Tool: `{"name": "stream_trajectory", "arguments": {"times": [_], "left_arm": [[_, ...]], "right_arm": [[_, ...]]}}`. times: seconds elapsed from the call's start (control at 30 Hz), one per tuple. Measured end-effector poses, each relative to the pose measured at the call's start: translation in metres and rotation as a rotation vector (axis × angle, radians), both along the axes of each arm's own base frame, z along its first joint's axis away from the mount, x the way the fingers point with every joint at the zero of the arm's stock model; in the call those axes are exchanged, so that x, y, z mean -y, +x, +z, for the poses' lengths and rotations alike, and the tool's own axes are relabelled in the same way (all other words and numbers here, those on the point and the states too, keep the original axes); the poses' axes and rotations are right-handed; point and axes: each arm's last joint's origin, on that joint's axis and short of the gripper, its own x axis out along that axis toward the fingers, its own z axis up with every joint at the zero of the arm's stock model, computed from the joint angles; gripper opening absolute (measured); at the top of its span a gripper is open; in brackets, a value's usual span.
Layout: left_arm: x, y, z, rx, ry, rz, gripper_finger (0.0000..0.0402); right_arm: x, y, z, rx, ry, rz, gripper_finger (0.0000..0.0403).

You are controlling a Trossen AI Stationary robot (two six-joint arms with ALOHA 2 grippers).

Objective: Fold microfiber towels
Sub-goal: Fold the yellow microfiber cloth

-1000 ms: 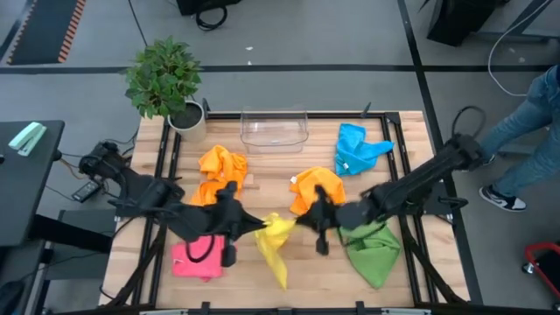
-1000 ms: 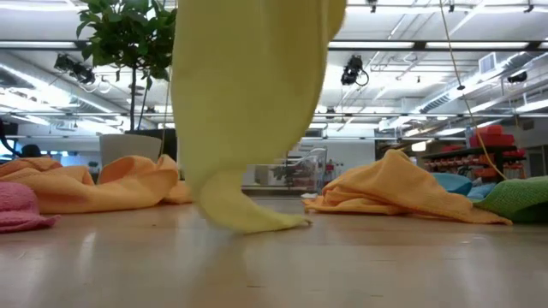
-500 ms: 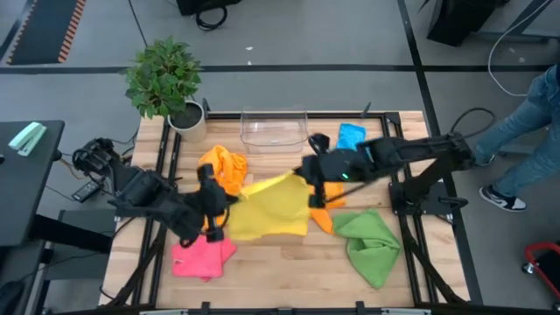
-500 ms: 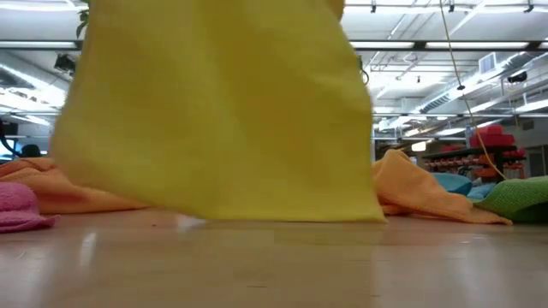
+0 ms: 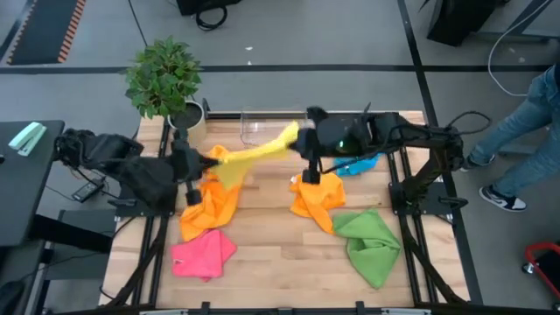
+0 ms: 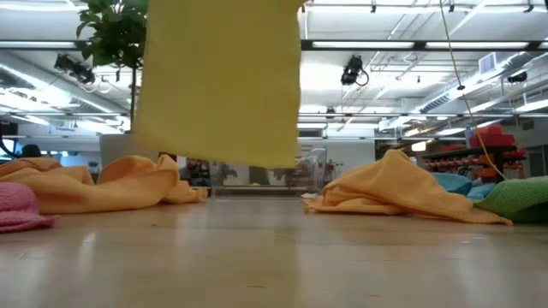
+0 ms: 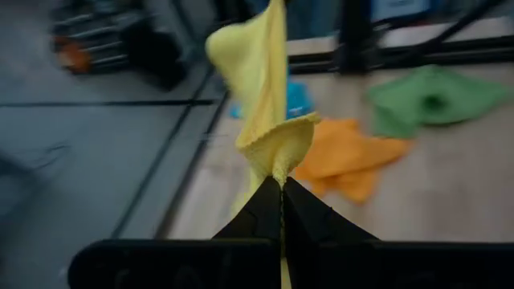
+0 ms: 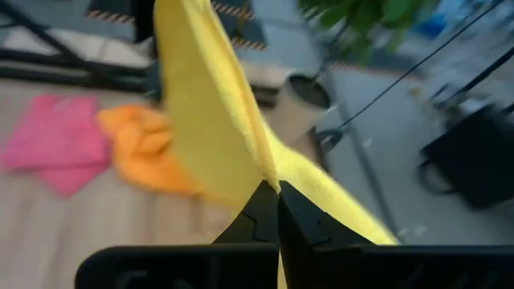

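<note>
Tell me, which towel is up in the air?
The yellow towel. The left gripper and right gripper each pinch a corner, stretching it above the table. The orange, pink, green and blue ones lie on the wood.

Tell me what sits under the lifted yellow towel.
The yellow towel hangs clear of the table, stretched between the left pincer and right pincer. Below and behind its lower edge show an orange towel and clear bin, partly hidden.

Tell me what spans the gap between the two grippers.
In the high view, the yellow towel stretches between the left gripper and the right gripper, each shut on a corner; the low view shows it hanging clear of the table.
</note>
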Motion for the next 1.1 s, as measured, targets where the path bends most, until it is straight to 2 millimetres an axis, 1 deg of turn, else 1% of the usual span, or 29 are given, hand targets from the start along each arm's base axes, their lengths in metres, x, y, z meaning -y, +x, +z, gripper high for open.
{"name": "stream_trajectory", "arguments": {"times": [0.03,0.1,0.17,0.23,0.33,0.43,0.5,0.6,0.73,0.8,0.9,1.0,1.1], "left_arm": [[0.006,0.003,-0.006,0.000,-0.010,-0.033,0.0007],[0.022,0.012,-0.027,-0.005,-0.027,-0.097,0.0006],[0.040,0.023,-0.060,-0.011,-0.075,-0.155,0.0006],[0.058,0.031,-0.102,-0.010,-0.151,-0.212,0.0006],[0.082,0.034,-0.157,0.086,-0.329,-0.293,0.0006],[0.102,0.033,-0.198,0.205,-0.511,-0.333,0.0006],[0.113,0.031,-0.219,0.240,-0.606,-0.334,0.0006],[0.133,0.033,-0.244,0.229,-0.706,-0.331,0.0006],[0.158,0.036,-0.272,0.226,-0.804,-0.332,0.0006],[0.166,0.037,-0.286,0.228,-0.845,-0.328,0.0006],[0.181,0.042,-0.299,0.216,-0.879,-0.322,0.0006],[0.193,0.048,-0.308,0.192,-0.861,-0.327,0.0006],[0.196,0.050,-0.311,0.182,-0.823,-0.334,0.0007]], "right_arm": [[-0.007,0.000,-0.008,-0.032,0.025,0.006,0.0000],[-0.023,0.003,-0.030,-0.097,0.062,0.011,0.0000],[-0.041,0.005,-0.056,-0.160,0.107,0.006,0.0000],[-0.061,0.002,-0.079,-0.219,0.166,0.003,0.0000],[-0.094,-0.005,-0.109,-0.267,0.275,0.017,0.0000],[-0.125,-0.015,-0.135,-0.284,0.361,0.026,0.0000],[-0.141,-0.021,-0.150,-0.279,0.416,0.019,0.0000],[-0.158,-0.028,-0.172,-0.270,0.508,0.018,0.0000],[-0.169,-0.035,-0.195,-0.290,0.611,0.020,0.0000],[-0.170,-0.036,-0.204,-0.299,0.641,0.022,0.0000],[-0.170,-0.038,-0.215,-0.324,0.671,0.038,0.0000],[-0.162,-0.035,-0.222,-0.339,0.657,0.051,0.0000],[-0.143,-0.025,-0.226,-0.348,0.624,0.059,0.0000]]}}
